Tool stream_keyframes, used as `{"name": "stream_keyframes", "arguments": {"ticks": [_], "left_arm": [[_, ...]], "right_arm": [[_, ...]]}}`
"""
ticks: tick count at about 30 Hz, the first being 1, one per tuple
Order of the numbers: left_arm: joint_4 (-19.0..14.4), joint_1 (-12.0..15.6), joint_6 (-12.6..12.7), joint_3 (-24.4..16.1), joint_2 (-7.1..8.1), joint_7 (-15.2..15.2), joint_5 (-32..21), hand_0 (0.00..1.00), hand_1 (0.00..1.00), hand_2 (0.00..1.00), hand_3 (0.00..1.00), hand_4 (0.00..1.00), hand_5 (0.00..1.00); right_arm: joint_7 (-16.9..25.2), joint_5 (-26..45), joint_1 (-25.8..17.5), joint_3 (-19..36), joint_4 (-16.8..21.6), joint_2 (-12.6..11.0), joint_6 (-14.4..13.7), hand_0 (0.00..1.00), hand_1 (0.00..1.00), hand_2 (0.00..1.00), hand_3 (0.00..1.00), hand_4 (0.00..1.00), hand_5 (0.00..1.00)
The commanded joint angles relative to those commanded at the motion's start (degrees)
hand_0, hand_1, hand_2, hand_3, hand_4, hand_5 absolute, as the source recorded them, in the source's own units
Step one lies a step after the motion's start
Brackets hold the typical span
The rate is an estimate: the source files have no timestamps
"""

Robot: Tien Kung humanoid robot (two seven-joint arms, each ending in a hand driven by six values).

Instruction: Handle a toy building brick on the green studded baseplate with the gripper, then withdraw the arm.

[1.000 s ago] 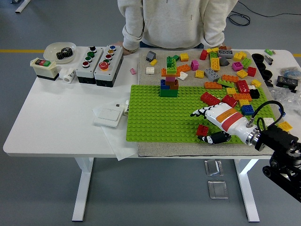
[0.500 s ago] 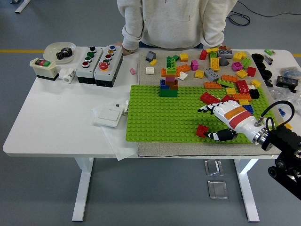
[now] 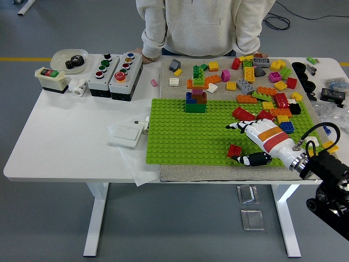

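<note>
On the green studded baseplate [image 3: 185, 139], head view, the right hand [image 3: 255, 142] lies low over the right front part, white shell with an orange band, arm entering from the lower right. Fingers [image 3: 233, 127] stretched out toward the left, thumb [image 3: 252, 159] spread toward the near edge; hand open, gripping nothing. 1 small red brick [image 3: 235, 150] sits on the plate between fingers and thumb, just left of the palm; contact cannot be told. Left arm not seen.

Far side of the plate: a small stacked tower [image 3: 196, 94] of green, orange, brown, blue and red bricks stands at the back edge. 2 more red bricks [image 3: 243, 114] lie on the plate just beyond the fingers. Loose brick pile [image 3: 262, 76] of yellow, orange, red, green and grey pieces spreads over the grey mat [image 3: 180, 173] behind and right.

Left on the white table [image 3: 65, 142]: 2 button boxes [image 3: 115, 75], a white bowl [image 3: 67, 56] with a black gear, a white switch plate [image 3: 126, 132]. Person in a pale sweatshirt [image 3: 199, 24] stands at the far side, hand [image 3: 150, 56] resting at the table edge.
</note>
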Motion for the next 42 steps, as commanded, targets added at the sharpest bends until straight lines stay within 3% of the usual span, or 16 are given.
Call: {"name": "stream_keyframes", "arguments": {"ticks": [15,42], "left_arm": [[0.0,-0.2,0.0,0.6,0.00,-0.1,-0.8,0.781,0.722,0.689,0.573,0.592,0.629],[0.0,-0.1,0.0,0.5,0.00,0.0,-0.7,0.782,0.723,0.689,0.574,0.591,0.628]], "right_arm": [[0.1,-0.3,0.4,-0.2,-4.3,1.2,-0.4,0.685,0.692,0.787,0.873,0.885,0.306],[0.1,0.2,0.4,0.3,-5.3,1.8,-0.4,0.670,0.691,0.788,0.873,0.895,0.321]]}}
